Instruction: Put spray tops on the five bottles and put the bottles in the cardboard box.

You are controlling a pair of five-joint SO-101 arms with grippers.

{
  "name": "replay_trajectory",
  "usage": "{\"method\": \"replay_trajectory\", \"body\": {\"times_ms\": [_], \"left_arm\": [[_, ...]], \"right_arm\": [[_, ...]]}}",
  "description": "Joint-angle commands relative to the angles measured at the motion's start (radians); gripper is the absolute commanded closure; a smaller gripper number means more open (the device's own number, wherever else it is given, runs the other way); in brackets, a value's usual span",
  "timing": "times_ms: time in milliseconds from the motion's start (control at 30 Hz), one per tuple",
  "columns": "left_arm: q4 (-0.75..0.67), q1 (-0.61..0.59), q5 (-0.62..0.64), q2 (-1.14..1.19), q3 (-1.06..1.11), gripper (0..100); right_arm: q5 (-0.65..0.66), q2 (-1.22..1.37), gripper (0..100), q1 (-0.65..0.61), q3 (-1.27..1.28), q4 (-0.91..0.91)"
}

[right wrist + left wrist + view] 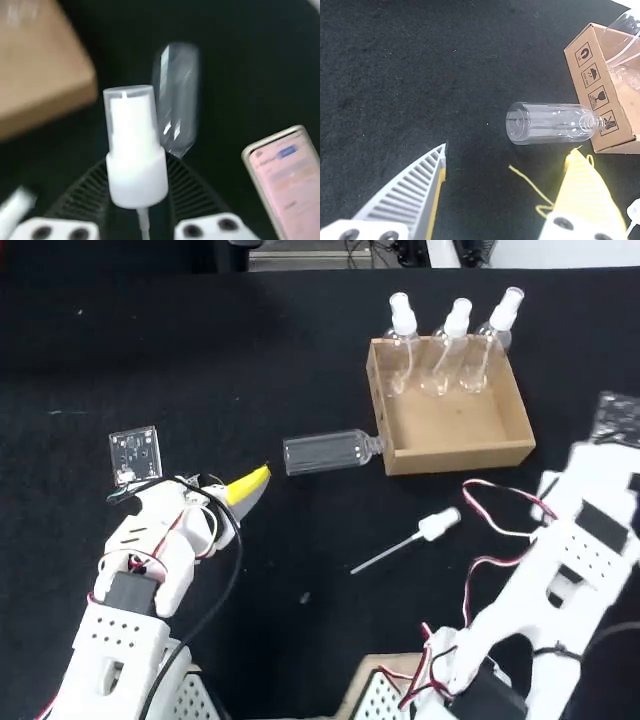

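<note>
High view: cardboard box w/ 3 capped bottles leaning on its far wall. 1 bare bottle lies outside, neck right at the box's side, and 1 loose spray top is on the table in front. So 4 bottles counted there.

Left wrist cam adds the left gripper, spread wide, w/ the bare bottle just past its tips.

Right wrist cam: right gripper pinching a 5th spray top, phone off to the side.

Lighting: even, overhead, moderately bright; matte black bench swallowed light, shadows were faint. Glare: white streaks lay on clear plastic lying bottle; white plastic spray top glowed brightest.
</note>
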Motion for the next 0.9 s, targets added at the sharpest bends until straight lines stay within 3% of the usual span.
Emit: {"method": "replay_trajectory", "body": {"times_ms": [0,200,300,400,533,667,800,867], "left_arm": [[-0.017,0.013,0.005,-0.017,-0.018,65],[-0.017,0.010,0.005,-0.017,-0.018,65],[-0.015,-0.005,0.005,-0.017,-0.027,65],[0.038,-0.077,0.011,-0.017,-0.071,65],[0.143,-0.239,0.071,-0.017,-0.162,65],[0.167,-0.349,0.204,-0.017,-0.176,65],[0.169,-0.358,0.233,-0.017,-0.174,65],[0.169,-0.357,0.233,-0.017,-0.174,65]], "right_arm": [[0.025,0.028,98.6,-0.040,-0.071,0.095],[-0.021,0.058,98.8,-0.109,-0.074,0.104],[-0.038,0.002,98.8,-0.212,-0.104,0.187],[-0.055,-0.096,98.8,-0.384,-0.162,0.325],[-0.110,-0.191,98.7,-0.720,-0.173,0.402],[-0.176,-0.165,98.7,-1.005,-0.137,0.338],[-0.238,-0.053,98.2,-1.158,-0.076,0.207],[-0.259,0.004,92.6,-1.227,-0.071,0.187]]}}
